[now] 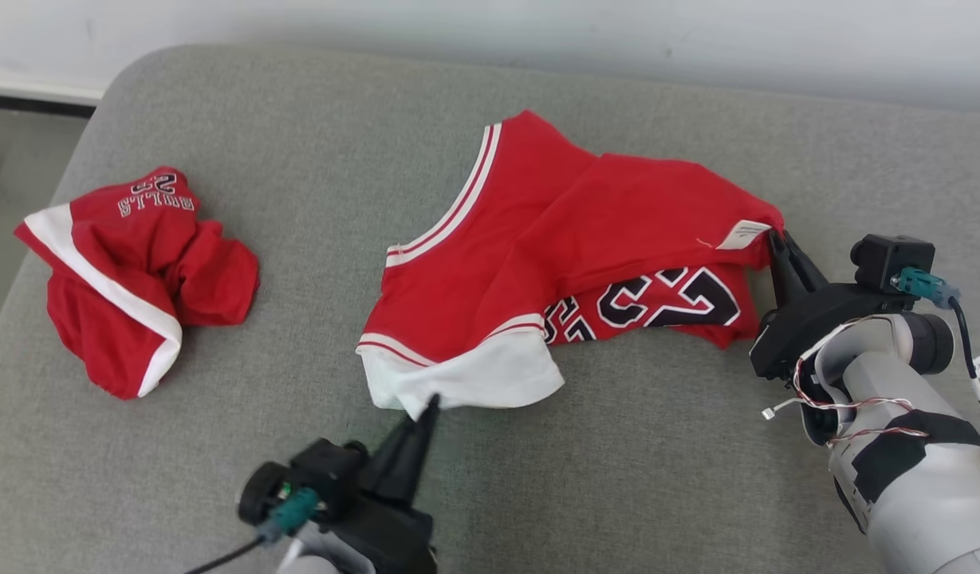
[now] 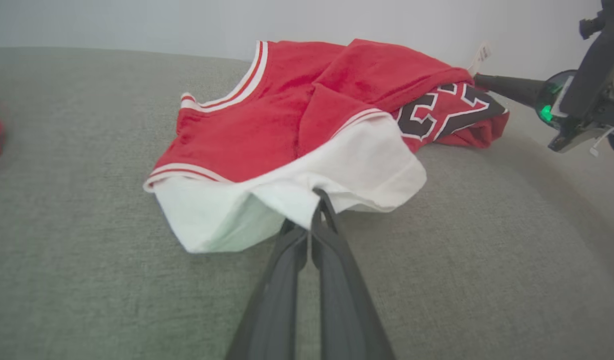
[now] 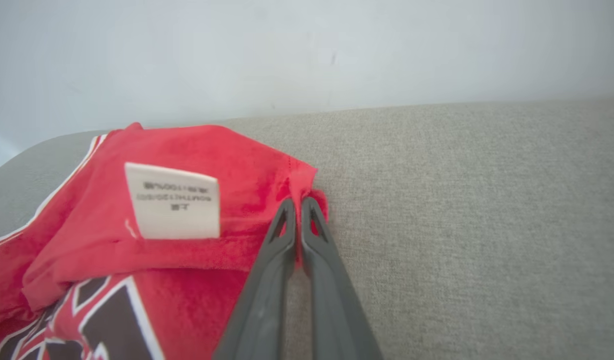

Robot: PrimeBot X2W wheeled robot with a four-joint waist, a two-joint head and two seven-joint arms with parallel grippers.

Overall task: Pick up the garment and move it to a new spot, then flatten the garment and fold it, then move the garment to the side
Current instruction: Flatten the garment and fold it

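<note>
Crumpled red jersey point(image 1: 585, 223) lies on nubby grey cushion point(image 1: 298, 119).

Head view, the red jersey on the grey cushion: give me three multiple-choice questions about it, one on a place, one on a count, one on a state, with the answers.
1. Where does the crumpled red-and-white garment lie?
A. On the head view's left, apart from the red basketball jersey
B. On top of the jersey
C. On the floor

2. How many garments lie on the grey fabric cushion?
A. One
B. Two
C. Three

3. What is the left gripper doing?
A. Hanging open above the jersey
B. Shut on the jersey's white band
C. Shut on nothing

Answers: 1 A, bare cushion separates the two; 2 B, the jersey and the crumpled one; 3 B, the left wrist view shows it pinching that band's edge.
</note>
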